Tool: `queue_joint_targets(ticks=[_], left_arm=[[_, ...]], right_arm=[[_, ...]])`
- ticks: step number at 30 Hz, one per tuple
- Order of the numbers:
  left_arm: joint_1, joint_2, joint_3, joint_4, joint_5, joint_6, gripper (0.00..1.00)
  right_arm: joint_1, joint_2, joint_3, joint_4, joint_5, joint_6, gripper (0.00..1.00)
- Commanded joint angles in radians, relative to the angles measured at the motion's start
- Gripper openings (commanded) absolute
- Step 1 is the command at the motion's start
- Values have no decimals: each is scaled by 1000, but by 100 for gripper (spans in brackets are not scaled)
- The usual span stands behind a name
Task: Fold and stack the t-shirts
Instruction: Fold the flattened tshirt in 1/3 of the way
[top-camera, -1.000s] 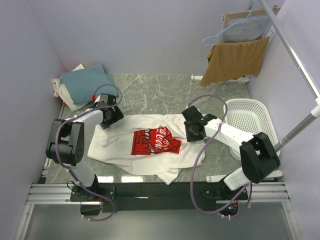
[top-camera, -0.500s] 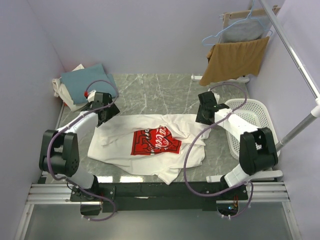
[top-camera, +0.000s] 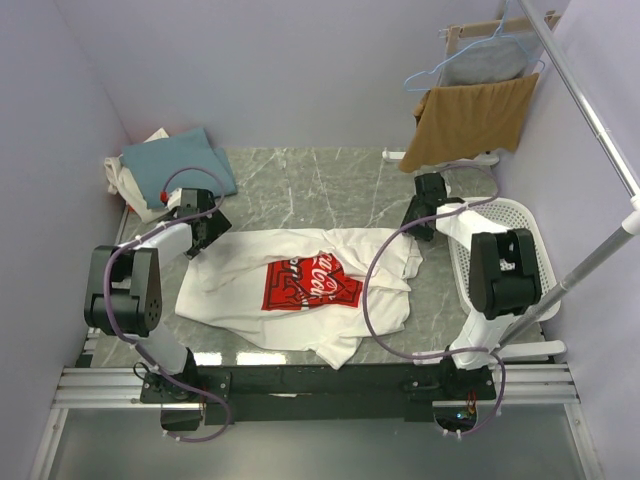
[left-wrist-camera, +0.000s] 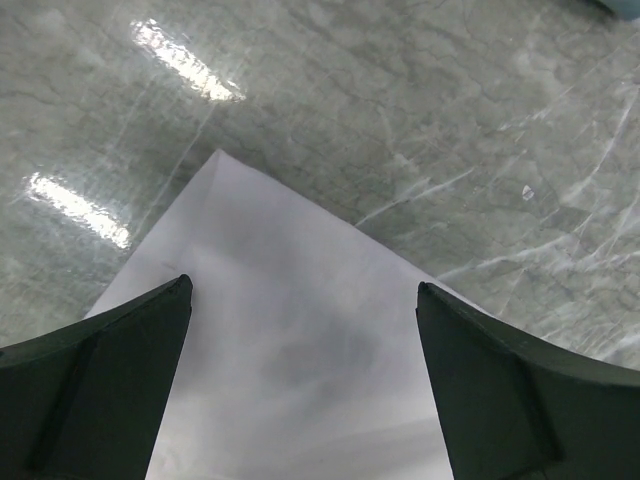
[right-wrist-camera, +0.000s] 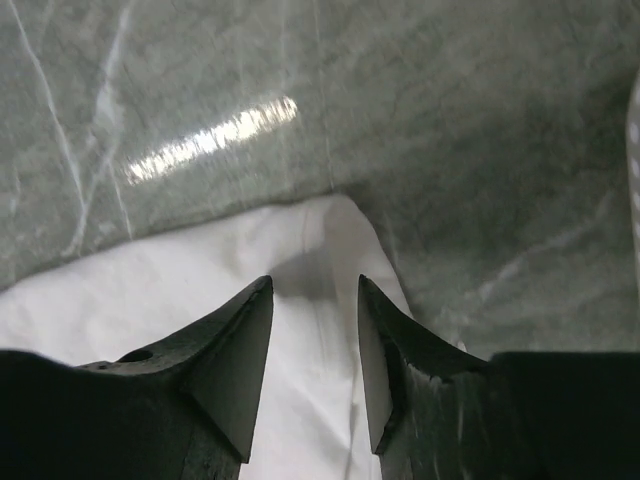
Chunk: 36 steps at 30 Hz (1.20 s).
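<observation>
White red-printed t-shirt (top-camera: 230, 290), spread, rumpled

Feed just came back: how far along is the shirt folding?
Done: nothing clearly; teal shirt and off-white shirt lie heaped far left. In hand: white shirt spread out, left gripper and right gripper open over its far corners. Left: folding, stacking.

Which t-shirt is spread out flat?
The white t-shirt with the red chest print, lying open in the middle. The teal-blue t-shirt and the off-white t-shirt sit bundled together at the far left corner.
</observation>
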Motion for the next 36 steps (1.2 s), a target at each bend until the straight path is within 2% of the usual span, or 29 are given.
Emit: queue_joint_targets(ticks=[1,6,14,16,26,31,36], left_arm=[[4,8,7,73,41,-15,100],[6,10,-1,89,36,-17,99],[8,-84,-40,26,-148,-38,99],[8,-93,-48,17,-157,-37,99],[8,34,-27,50,-56,-32,97],[8,66,-33,98,10,-35,92],[8,54,-31,107,28,-45,85]], right_arm=[[-21,56,70,59,-63,-16,46],[-37,102,100,81,-98,-27,42],[-44,144,114,88,-164,-30,41],[-45,148,119,88,-166,-31,41],[-47,161,122,82,-173,-38,39],[-48,161,122,85,-178,-41,38],[-51,157,120,88,-181,-44,28]])
